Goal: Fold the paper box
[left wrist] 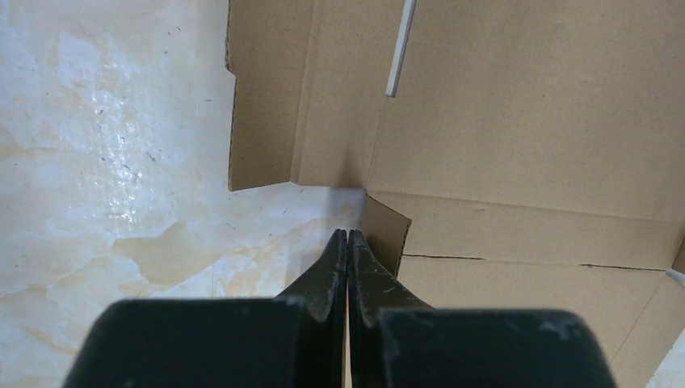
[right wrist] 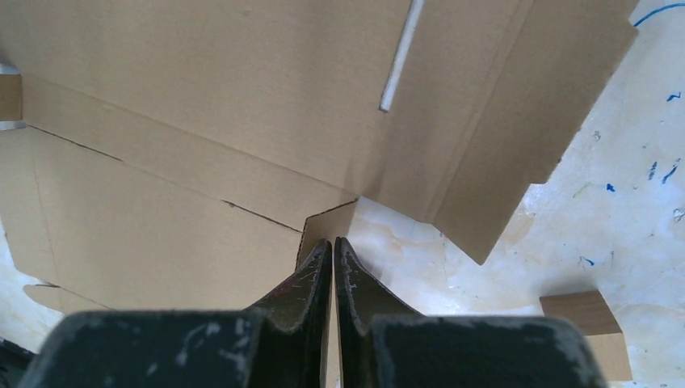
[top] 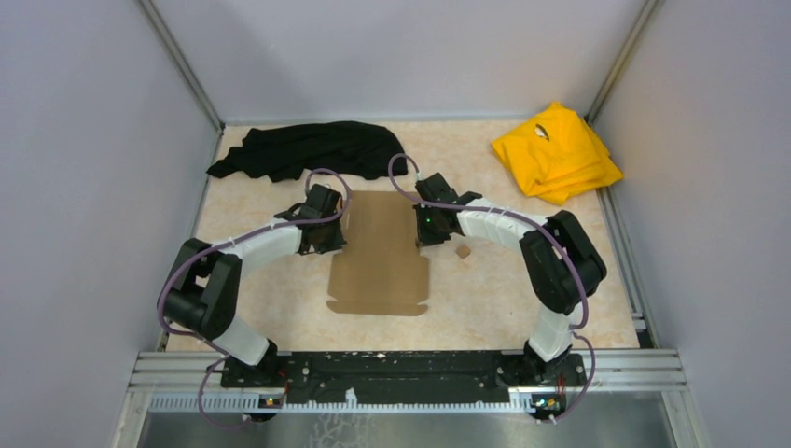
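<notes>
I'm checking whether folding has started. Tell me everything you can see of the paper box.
The paper box is a plain brown cardboard sheet, die-cut, unfolded, lying flat on the table between the arms. It shows crease lines, thin cuts, a narrow slit and stepped side flaps. A small tab at each side notch looks slightly raised. The shut left end effector and shut right end effector point at those tabs; contact cannot be told.
</notes>
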Robot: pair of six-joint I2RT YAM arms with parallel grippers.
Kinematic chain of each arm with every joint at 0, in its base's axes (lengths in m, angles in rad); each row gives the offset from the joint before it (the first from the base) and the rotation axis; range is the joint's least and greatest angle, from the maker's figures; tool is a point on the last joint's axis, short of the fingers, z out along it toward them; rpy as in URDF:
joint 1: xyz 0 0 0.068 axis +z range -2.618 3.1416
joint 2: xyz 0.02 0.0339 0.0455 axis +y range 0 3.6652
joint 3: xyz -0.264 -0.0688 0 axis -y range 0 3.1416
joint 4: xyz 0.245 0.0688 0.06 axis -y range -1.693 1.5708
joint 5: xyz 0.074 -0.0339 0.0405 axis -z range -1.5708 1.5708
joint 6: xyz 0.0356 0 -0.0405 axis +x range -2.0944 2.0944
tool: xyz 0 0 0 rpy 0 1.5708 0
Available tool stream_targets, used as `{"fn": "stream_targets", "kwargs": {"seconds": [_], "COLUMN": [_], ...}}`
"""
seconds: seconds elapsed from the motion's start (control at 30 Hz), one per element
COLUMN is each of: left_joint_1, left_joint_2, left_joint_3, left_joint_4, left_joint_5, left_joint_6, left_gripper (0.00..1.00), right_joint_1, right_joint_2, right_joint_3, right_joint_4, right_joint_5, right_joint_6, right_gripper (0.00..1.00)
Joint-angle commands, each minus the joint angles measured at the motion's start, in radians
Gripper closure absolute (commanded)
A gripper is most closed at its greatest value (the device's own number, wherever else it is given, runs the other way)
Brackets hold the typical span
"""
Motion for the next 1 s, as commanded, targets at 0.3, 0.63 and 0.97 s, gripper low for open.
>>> {"fn": "stream_targets", "kwargs": {"seconds": [0.3,0.63,0.97], "left_joint_1": [-0.033,-0.041,-0.044], "left_joint_2": [0.017,0.020,0.026], "left_joint_3": [0.047,0.052,0.077], "left_joint_4": [-0.009,-0.010,-0.021], "left_joint_5": [-0.005,-0.010,-0.009], "left_joint_6": [-0.018,-0.019,-0.015], "left_gripper": [1.00,1.00,1.00], "right_joint_1": [0.042,0.052,0.058], "right_joint_2": [0.032,0.055,0.116], "right_joint_3": [0.069,0.054,0.042], "right_joint_4": [0.020,0.034,0.039], "right_joint_5": [0.001,0.001,0.008], "right_joint_6": [0.018,0.021,0.016], "right_gripper": [0.96,0.96,0.96]}}
